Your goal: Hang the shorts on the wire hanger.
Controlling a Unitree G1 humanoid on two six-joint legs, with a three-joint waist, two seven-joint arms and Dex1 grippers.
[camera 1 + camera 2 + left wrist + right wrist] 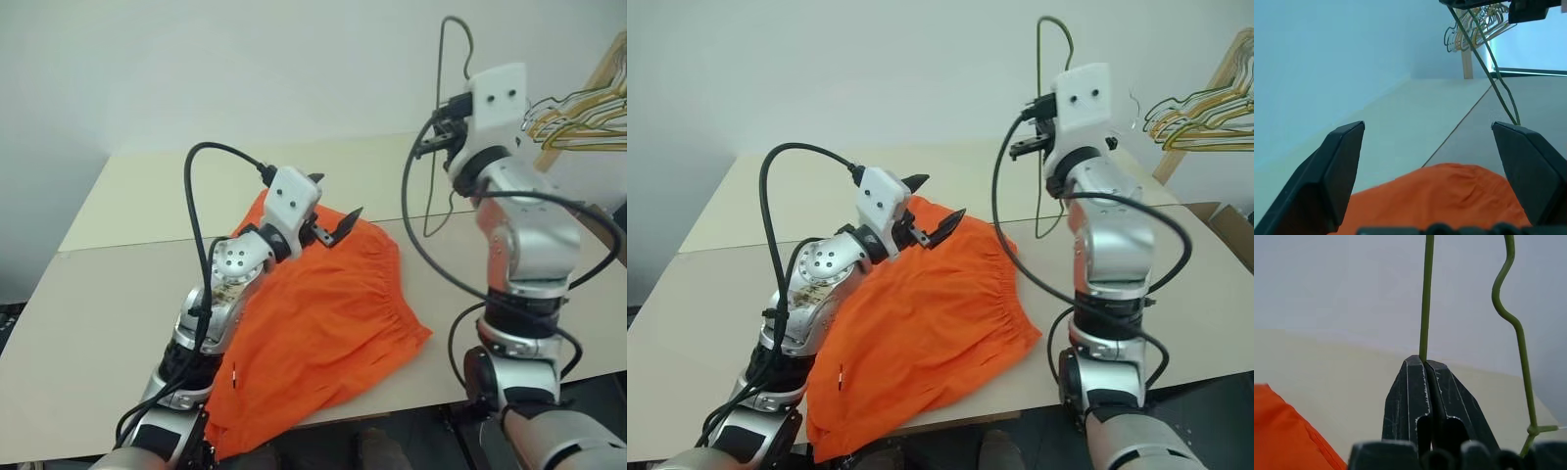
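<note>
Wire hanger (1050,117) is clamped in the closed right end effector (1425,363) at upper right, shorts (921,323) are left flat on the surface (705,294) at centre under the wide-open, empty left end effector (933,210); hanging not started.

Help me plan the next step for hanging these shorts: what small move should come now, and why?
Probably bring the hanger to the open left hand and grip it there. The right hand is already shut on the wire hanger, holding it up above the table, while the shorts lie flat and ungripped beneath the left hand.
</note>
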